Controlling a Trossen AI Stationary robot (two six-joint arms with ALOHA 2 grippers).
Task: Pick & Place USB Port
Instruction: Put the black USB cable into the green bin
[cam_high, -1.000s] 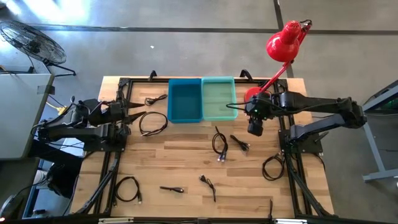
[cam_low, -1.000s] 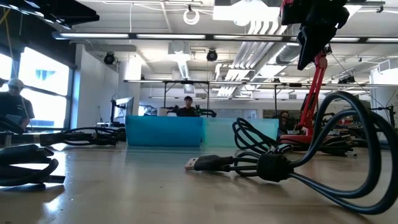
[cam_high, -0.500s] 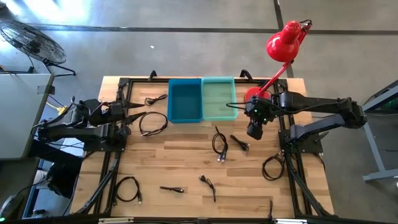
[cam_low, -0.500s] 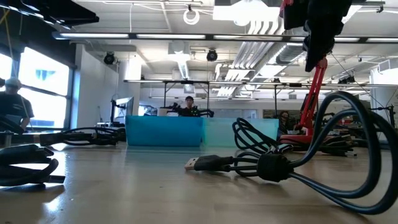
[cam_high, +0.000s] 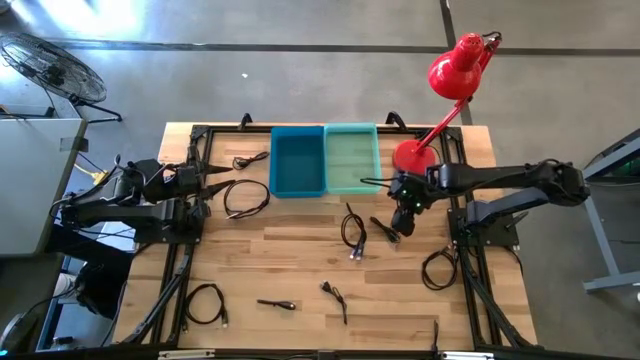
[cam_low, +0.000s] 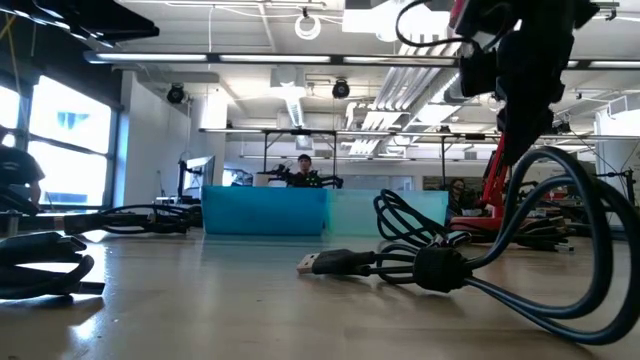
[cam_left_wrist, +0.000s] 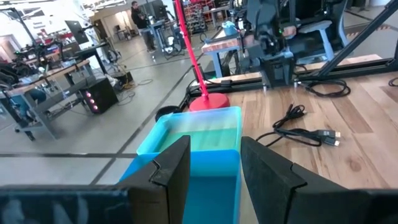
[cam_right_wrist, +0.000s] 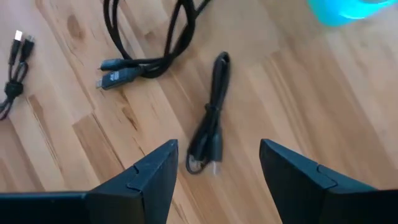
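The short bundled USB cable (cam_right_wrist: 208, 127) lay on the wooden table (cam_high: 300, 260), right of a longer cable (cam_high: 353, 235) (no legible markings). The right gripper (cam_right_wrist: 214, 171) hovered above it, fingers spread, empty. The left gripper (cam_left_wrist: 214, 165), also open, waited near the blue bin (cam_high: 298, 162).

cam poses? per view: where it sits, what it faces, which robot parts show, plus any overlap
High: above, straight down on the table; both arms, right gripper over a short cable.
Low: tabletop level, facing the bins; an arm overhead.
Left wrist: faces the blue bin; own open fingers at the bottom.
Right wrist: looks down at the short cable; own open fingers.
Shared: high and right wrist both show that cable.
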